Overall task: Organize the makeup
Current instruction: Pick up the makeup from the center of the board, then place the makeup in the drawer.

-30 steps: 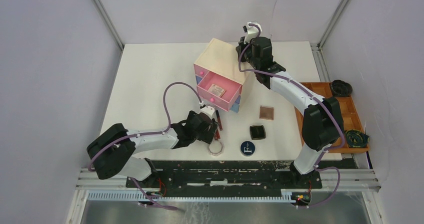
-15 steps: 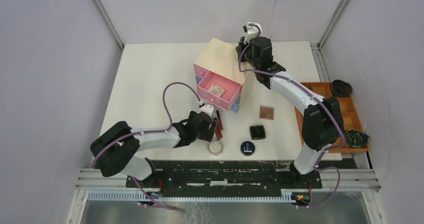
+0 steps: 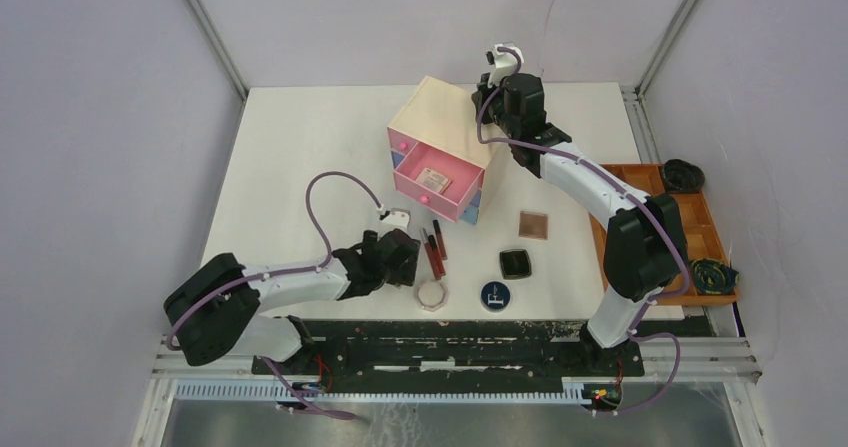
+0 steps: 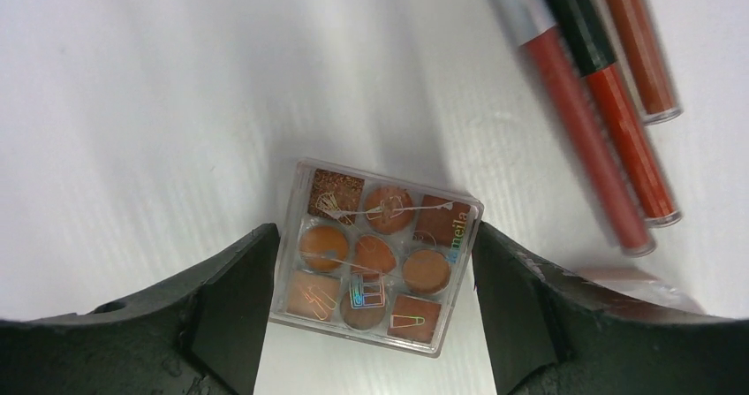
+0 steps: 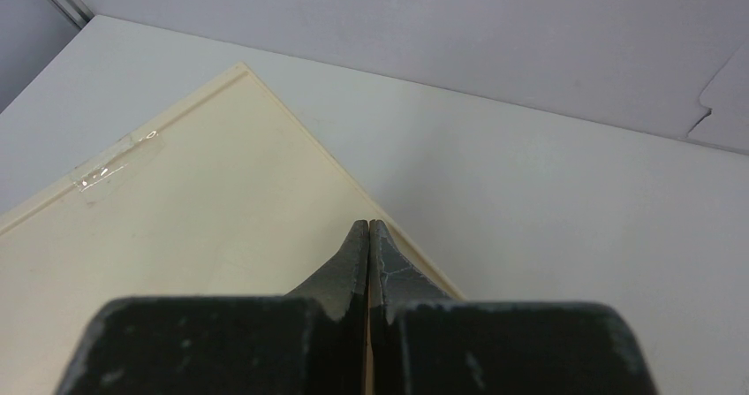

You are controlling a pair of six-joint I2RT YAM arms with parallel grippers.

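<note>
Low and left of centre in the top external view, the left gripper (image 3: 400,259) reaches down to the white table (image 3: 300,167). Slim tubes (image 3: 433,249) lie just to its right and a pale octagonal jar (image 3: 432,295) below them. Further right lie a round blue compact (image 3: 493,294), a black compact (image 3: 515,263) and a brown compact (image 3: 533,225). The right gripper (image 3: 490,102) sits at the far edge of the beige box (image 3: 440,127), whose pink drawer (image 3: 445,172) stands open. From the left wrist, an eyeshadow palette (image 4: 375,254) lies mid-frame between the spread fingers (image 4: 221,298), both against its edges; whether they grip it I cannot tell. From the right wrist, the jaws are pressed together, holding nothing.
</note>
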